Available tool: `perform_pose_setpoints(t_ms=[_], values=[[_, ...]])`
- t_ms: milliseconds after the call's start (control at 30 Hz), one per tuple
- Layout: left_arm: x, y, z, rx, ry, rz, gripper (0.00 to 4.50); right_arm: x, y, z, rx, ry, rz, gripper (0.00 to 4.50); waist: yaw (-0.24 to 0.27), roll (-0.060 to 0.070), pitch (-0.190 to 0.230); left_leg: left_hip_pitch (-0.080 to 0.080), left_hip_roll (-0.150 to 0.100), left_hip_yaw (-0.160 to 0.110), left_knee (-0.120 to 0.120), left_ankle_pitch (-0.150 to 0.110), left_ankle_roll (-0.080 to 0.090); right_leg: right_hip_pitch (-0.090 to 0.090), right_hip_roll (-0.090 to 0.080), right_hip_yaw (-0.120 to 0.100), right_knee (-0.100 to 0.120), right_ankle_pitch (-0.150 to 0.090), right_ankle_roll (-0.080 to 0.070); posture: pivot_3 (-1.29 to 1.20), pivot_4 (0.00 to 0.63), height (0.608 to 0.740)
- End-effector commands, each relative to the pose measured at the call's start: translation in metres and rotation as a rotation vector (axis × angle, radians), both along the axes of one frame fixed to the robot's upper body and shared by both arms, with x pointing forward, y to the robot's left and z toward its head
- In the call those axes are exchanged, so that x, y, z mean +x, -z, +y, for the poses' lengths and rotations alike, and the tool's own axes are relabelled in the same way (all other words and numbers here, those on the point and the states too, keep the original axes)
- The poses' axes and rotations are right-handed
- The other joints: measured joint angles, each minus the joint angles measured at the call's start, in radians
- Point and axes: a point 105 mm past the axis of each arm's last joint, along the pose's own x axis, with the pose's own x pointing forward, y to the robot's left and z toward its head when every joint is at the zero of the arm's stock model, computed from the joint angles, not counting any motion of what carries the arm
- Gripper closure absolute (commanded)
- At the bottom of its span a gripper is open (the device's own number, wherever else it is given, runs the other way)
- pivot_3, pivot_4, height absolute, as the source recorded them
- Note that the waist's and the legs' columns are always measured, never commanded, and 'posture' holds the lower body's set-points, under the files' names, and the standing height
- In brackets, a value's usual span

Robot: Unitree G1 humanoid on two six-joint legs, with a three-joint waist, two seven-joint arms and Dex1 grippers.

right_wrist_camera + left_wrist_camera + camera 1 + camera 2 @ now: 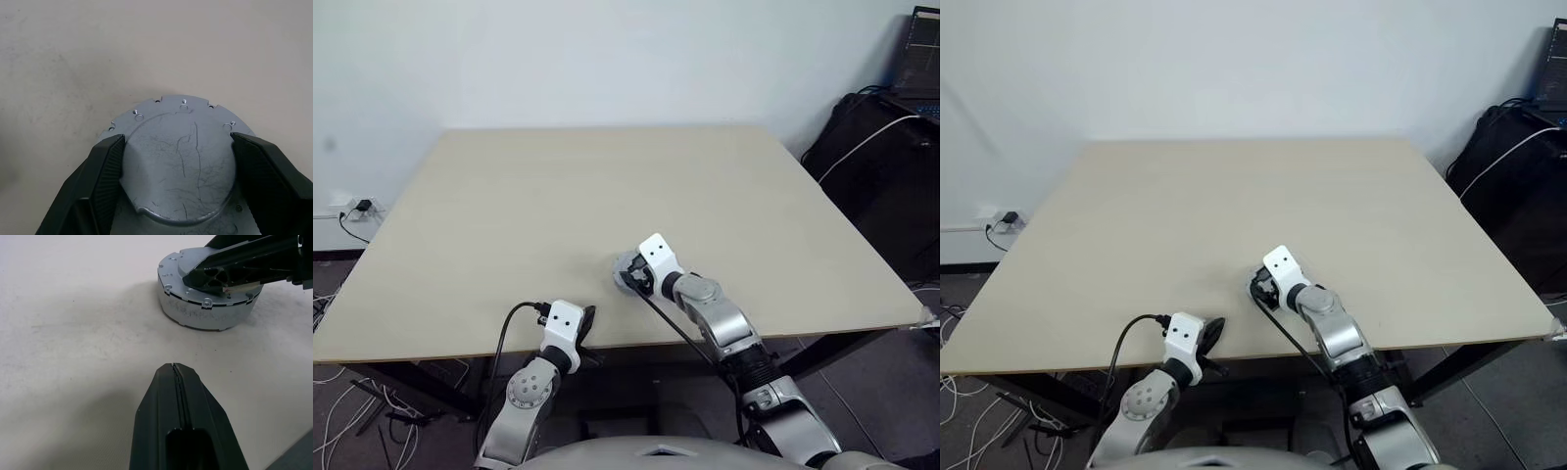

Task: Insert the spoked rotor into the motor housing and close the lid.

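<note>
Seemingly assembled, the motor housing (pixel 208 308) sits near the tabletop (pixel 607 186)'s front edge with the lid (pixel 178 169) capping it; the rotor is hidden, presumably inside. The right gripper (pixel 178 161) straddles the lid's raised centre, perhaps seating it; the left gripper (pixel 177 377) waits pressed together nearby.

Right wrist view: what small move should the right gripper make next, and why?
Probably open the right gripper and lift away: its fingers clasp the lid, which already looks seated flat on the motor housing. The left gripper is shut, apart.
</note>
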Motion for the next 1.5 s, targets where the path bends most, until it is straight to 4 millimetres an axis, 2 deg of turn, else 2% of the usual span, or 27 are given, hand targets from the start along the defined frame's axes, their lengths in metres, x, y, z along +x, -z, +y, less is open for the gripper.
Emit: perform_pose_setpoints(t_ms=[33, 133, 267, 567, 667, 767, 967, 1200, 1367, 1500], values=[[0.007, -0.017, -0.004, -0.018, 0.012, -0.066, 4.5, 0.001, 0.005, -0.005, 0.016, 0.034, 0.071, 1.37, 0.0, 0.0, 0.0, 0.0, 0.0, 0.0, 0.0, 0.0, 0.0, 0.0, 0.0, 0.0, 0.0, 0.0, 0.0, 0.0, 0.0, 0.74], [0.007, -0.017, -0.003, -0.017, 0.011, -0.067, 4.5, 0.004, 0.005, -0.01, 0.012, 0.068, 0.077, 1.37, 0.0, 0.0, 0.0, 0.0, 0.0, 0.0, 0.0, 0.0, 0.0, 0.0, 0.0, 0.0, 0.0, 0.0, 0.0, 0.0, 0.0, 0.74], [0.008, -0.018, -0.003, -0.016, 0.011, -0.069, 4.5, 0.008, 0.007, -0.018, -0.082, 0.065, 0.003, 1.37, 0.001, 0.0, 0.0, 0.0, 0.0, 0.0, 0.0, 0.0, 0.0, -0.001, 0.0, 0.0, 0.0, 0.0, 0.0, 0.0, 0.0, 0.74], [0.011, -0.02, -0.002, -0.017, 0.003, -0.079, 4.5, 0.008, 0.009, -0.017, -0.085, 0.053, 0.012, 1.37, 0.001, 0.0, -0.001, 0.001, 0.0, 0.0, 0.0, 0.0, 0.0, -0.001, -0.001, 0.0, 0.0, -0.001, 0.003, 0.0, 0.0, 0.74], [0.021, -0.028, 0.004, -0.016, -0.053, -0.116, 4.5, 0.007, 0.01, -0.016, -0.07, 0.06, 0.034, 1.37, 0.001, 0.0, -0.001, 0.001, 0.0, 0.0, 0.0, 0.0, 0.0, -0.001, -0.001, 0.0, 0.0, -0.001, 0.002, 0.0, 0.0, 0.74], [0.037, -0.027, 0.014, 0.025, -0.124, -0.081, 4.5, 0.006, 0.011, -0.017, -0.067, 0.069, 0.047, 1.37, 0.002, 0.0, -0.001, 0.001, 0.0, 0.0, 0.0, 0.0, 0.0, -0.001, -0.001, -0.001, 0.0, 0.0, 0.001, 0.0, 0.0, 0.74], [0.072, -0.035, 0.02, -0.067, -0.151, 0.007, 4.5, 0.004, 0.011, -0.017, -0.046, 0.078, 0.073, 1.37, 0.002, -0.001, -0.002, 0.0, 0.0, -0.001, 0.0, 0.001, 0.0, 0.002, 0.0, -0.001, 0.0, 0.002, 0.0, 0.0, 0.0, 0.74], [0.104, -0.048, 0.003, -0.325, -0.023, 0.192, 4.5, 0.001, 0.012, -0.018, -0.035, 0.092, 0.087, 1.37, 0.001, -0.002, -0.003, -0.002, -0.002, -0.002, 0.0, 0.002, 0.0, 0.003, 0.001, -0.001, 0.0, 0.001, 0.0, 0.0, 0.0, 0.74], [0.113, -0.058, -0.018, -0.442, 0.102, 0.279, 4.5, -0.001, 0.011, -0.019, -0.022, 0.107, 0.091, 1.37, 0.0, -0.002, -0.003, -0.003, -0.005, -0.003, 0.0, 0.002, -0.001, 0.003, 0.001, 0.0, -0.001, 0.001, 0.001, 0.0, 0.0, 0.74], [0.117, -0.054, -0.03, -0.472, 0.137, 0.347, 4.5, -0.003, 0.01, -0.02, -0.017, 0.118, 0.088, 1.37, 0.002, -0.002, -0.003, -0.003, -0.008, -0.005, 0.0, 0.002, -0.001, 0.003, 0.001, 0.0, -0.001, 0.0, 0.001, 0.0, 0.0, 0.74]])
